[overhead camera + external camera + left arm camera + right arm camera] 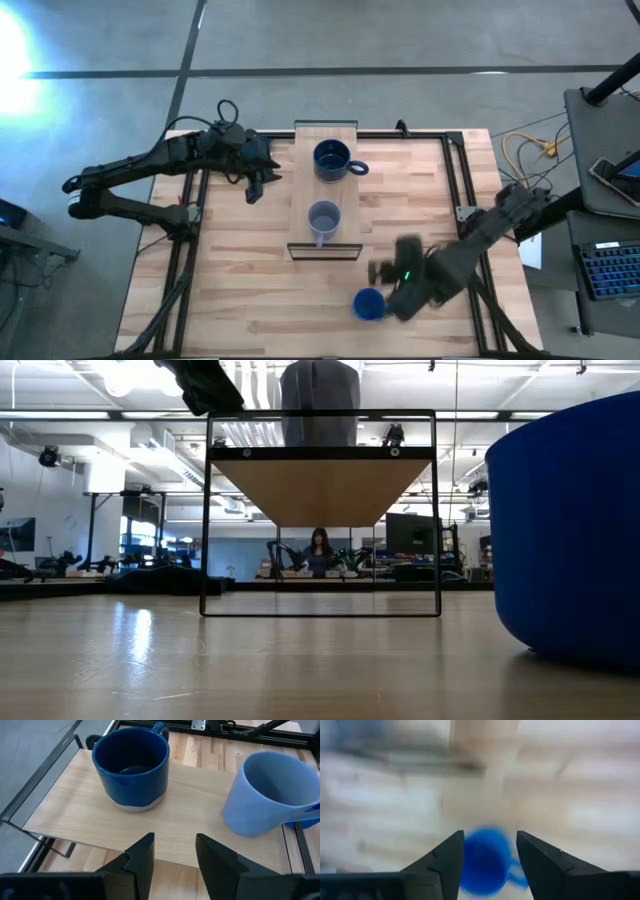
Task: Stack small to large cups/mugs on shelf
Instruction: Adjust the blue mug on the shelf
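Shelf (300,215) — long light-wood board on a dark frame, standing mid-surface.

Dark navy mug (331,160) — upright on the shelf's far part, handle toward the right arm's side.

Grey-blue mug (323,220) — upright on the shelf's near part, apart from the navy one.

Bright blue mug (368,304) — off the shelf, on the wooden surface (240,290) near its front edge.

Right end effector (487,857) — fingers open, nothing held, hovering over the bright blue mug; the wrist view is blurred, so contact cannot be judged.

Left end effector (172,855) — fingers parted, empty, waiting beside the shelf, facing the two mugs.

Step in hand, by my reading: picking up the bright blue mug. Next move calls for lowering, closing on its wall or rim, then carrying it to the shelf.
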`<action>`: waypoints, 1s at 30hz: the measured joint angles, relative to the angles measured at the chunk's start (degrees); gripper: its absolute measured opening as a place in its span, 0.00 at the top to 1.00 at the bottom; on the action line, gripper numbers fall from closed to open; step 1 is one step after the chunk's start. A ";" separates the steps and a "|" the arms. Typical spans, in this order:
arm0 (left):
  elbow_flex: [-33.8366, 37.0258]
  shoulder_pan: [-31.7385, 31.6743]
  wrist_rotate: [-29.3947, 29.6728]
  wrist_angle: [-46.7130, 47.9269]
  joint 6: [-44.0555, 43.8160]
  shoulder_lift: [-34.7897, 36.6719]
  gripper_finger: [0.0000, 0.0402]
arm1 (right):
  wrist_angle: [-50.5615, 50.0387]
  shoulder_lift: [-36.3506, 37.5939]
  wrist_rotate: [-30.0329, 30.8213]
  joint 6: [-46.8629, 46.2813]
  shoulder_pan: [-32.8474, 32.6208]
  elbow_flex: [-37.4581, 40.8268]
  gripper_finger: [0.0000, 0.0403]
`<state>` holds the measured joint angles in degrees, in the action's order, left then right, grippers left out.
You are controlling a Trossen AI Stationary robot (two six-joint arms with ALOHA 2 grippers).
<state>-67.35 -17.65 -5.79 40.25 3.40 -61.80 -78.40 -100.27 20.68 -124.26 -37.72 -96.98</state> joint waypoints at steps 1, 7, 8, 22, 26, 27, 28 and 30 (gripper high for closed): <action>0.03 -0.01 -0.02 -0.10 0.00 0.00 0.68 | -4.79 0.78 1.52 0.32 1.04 -2.05 0.57; 0.09 -0.01 -0.16 -0.61 -0.09 -0.67 0.68 | -9.51 6.08 9.18 22.40 14.57 -6.79 0.58; 0.10 -0.02 -0.17 -0.82 -0.10 -0.85 0.68 | -9.52 7.03 9.59 25.64 17.75 -7.11 0.58; 0.02 0.00 -1.76 -0.76 -1.73 -2.73 0.68 | 2.94 4.35 -6.47 73.06 55.33 -12.85 0.58; 0.04 0.00 -1.74 -0.76 -1.73 -2.73 0.68 | 5.17 -0.94 -11.68 80.56 58.85 -15.14 0.57; 0.04 0.00 -1.72 -0.78 -1.73 -2.73 0.68 | 5.41 -2.43 -11.71 81.84 59.02 -16.11 0.57; 0.02 0.00 -1.67 -0.77 -1.73 -2.73 0.68 | 5.61 -3.80 -11.90 83.11 59.02 -17.20 0.56; 0.00 0.00 -1.52 -0.79 -1.73 -2.71 0.68 | 5.24 -6.11 -12.85 85.04 59.17 -19.45 0.56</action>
<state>-67.35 -17.65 -7.31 39.46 1.67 -64.51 -73.16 -106.37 7.83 -39.23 21.46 -116.43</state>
